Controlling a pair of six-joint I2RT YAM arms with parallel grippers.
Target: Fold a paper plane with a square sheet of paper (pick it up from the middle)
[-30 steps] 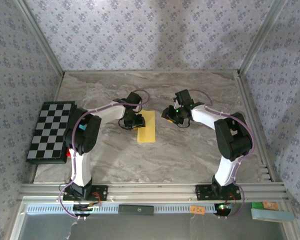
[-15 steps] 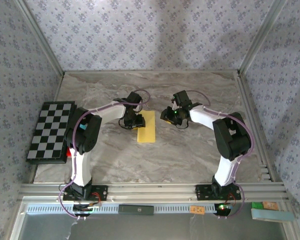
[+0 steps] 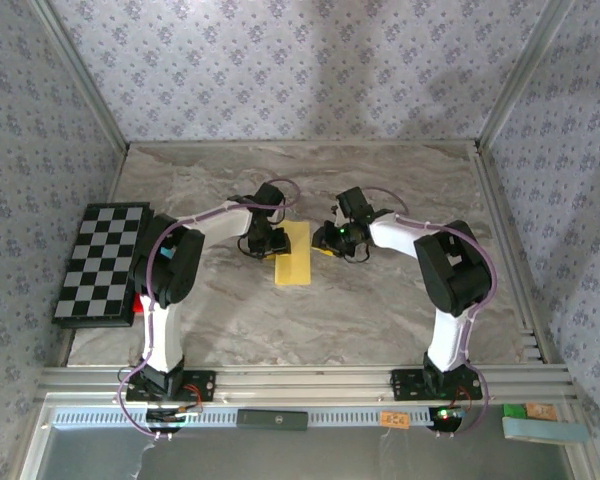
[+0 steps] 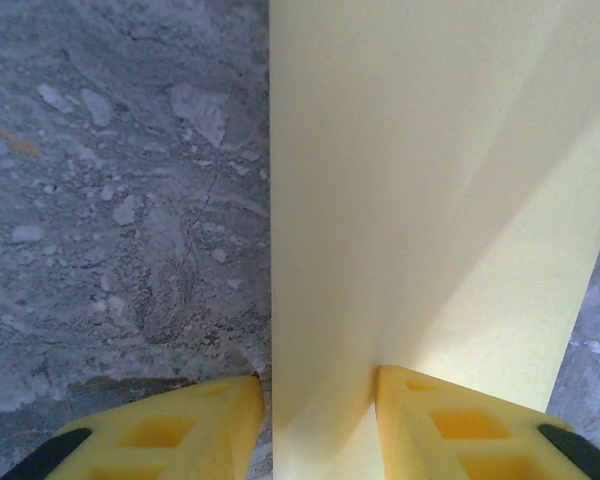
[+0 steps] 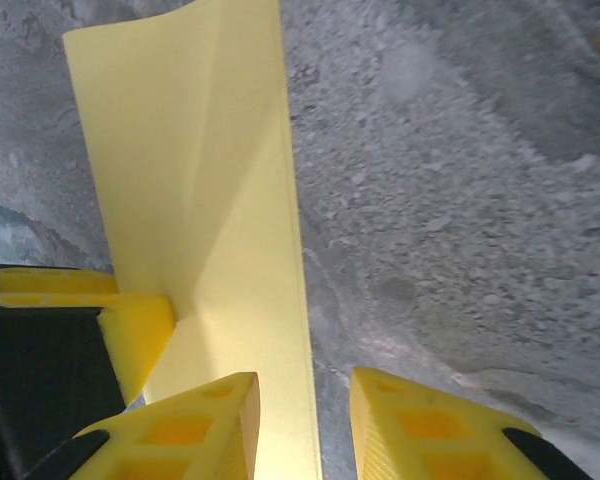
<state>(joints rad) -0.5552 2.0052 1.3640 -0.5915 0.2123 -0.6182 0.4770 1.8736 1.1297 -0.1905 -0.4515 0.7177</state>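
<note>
Well right of the checkered board (image 3: 100, 262), mid-tabletop (image 3: 380, 300), lies the square sheet of paper (image 3: 296, 262), folded to a narrow oblong w/ a slanting crease. In the top view its board-side edge is partly hidden under the left gripper (image 3: 272, 246). In the left wrist view the sheet is cut off top, right & bottom.

The left gripper's jaws are part-open, straddling that board-side edge. One finger (image 4: 480, 435) is on the paper, the other on bare tabletop, w/ nothing clamped btwn them.

The right gripper (image 3: 325, 245) sits at the paper's edge away from the board. Its jaws are also part-open, the edge running into the gap, not pinched.

A red thing (image 3: 137, 307) peeks from under the board's near corner, mostly hidden. An orange label (image 3: 393, 420) sits on the rail far right of the board, writing too small to read.
</note>
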